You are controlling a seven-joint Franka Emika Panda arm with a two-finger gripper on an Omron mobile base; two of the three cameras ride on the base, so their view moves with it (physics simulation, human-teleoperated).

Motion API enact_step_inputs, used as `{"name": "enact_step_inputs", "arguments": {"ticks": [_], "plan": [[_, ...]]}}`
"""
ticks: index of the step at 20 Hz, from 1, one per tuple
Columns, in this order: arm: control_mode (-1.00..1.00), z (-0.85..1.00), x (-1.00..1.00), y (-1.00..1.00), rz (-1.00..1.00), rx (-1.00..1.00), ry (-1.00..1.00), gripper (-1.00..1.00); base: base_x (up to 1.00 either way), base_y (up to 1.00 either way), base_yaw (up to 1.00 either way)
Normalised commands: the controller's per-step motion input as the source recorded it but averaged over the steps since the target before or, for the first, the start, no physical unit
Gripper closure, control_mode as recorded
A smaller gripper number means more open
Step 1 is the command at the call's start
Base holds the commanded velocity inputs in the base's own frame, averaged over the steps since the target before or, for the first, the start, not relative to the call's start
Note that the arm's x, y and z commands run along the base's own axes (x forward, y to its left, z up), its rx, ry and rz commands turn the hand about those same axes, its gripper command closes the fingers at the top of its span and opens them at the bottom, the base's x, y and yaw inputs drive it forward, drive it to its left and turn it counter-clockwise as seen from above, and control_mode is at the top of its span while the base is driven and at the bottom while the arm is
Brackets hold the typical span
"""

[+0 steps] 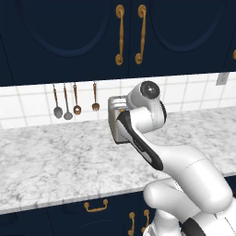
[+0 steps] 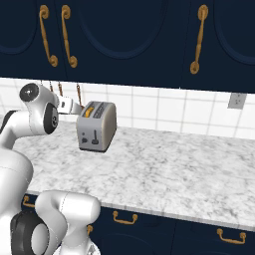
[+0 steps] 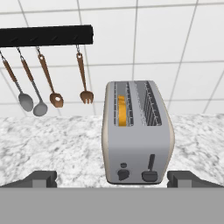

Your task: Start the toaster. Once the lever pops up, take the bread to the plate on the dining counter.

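Left base view takes in the biggest thing first: the kitchen worktop (image 1: 55,161), a long slab of grey-white marble with navy cupboards above and below it and a white tiled wall behind. Next in size is the toaster (image 2: 96,126), a small silver-grey box standing toward the back edge of the worktop, its end face with the knob and lever turned toward the robot. On the wall to its left a dark rail (image 3: 46,35) carries four hanging utensils: two spoons, a small ladle and a fork (image 3: 86,96).

Smaller again is the bread (image 3: 122,110), a golden-orange slice sitting down in the left slot as the hand view shows it; the other slot holds nothing. The lever (image 3: 150,170) on the end face appears to sit low in its track, pressed down.

The gripper (image 3: 112,178) hangs in the air just in front of the toaster's end face, its fingers spread as wide as they go, grasping nothing and touching nothing.

As for progress, the task looks under way: the lever is already pressed down and the arm is waiting for it to pop, but lifting the bread out and carrying it to the plate both seem left to do
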Motion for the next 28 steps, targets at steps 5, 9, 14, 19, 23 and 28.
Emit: {"name": "enact_step_inputs", "arguments": {"ticks": [5, 9, 14, 19, 23, 28], "plan": [[-1.00, 0.00, 0.00, 0.00, 0.00, 0.00, 0.00, -1.00, 0.00, 0.00, 0.00], [-1.00, 0.00, 0.00, 0.00, 0.00, 0.00, 0.00, -1.00, 0.00, 0.00, 0.00], [-1.00, 0.00, 0.00, 0.00, 0.00, 0.00, 0.00, -1.00, 0.00, 0.00, 0.00], [-1.00, 0.00, 0.00, 0.00, 0.00, 0.00, 0.00, -1.00, 0.00, 0.00, 0.00], [-1.00, 0.00, 0.00, 0.00, 0.00, 0.00, 0.00, -1.00, 0.00, 0.00, 0.00], [-1.00, 0.00, 0.00, 0.00, 0.00, 0.00, 0.00, -1.00, 0.00, 0.00, 0.00]]}}
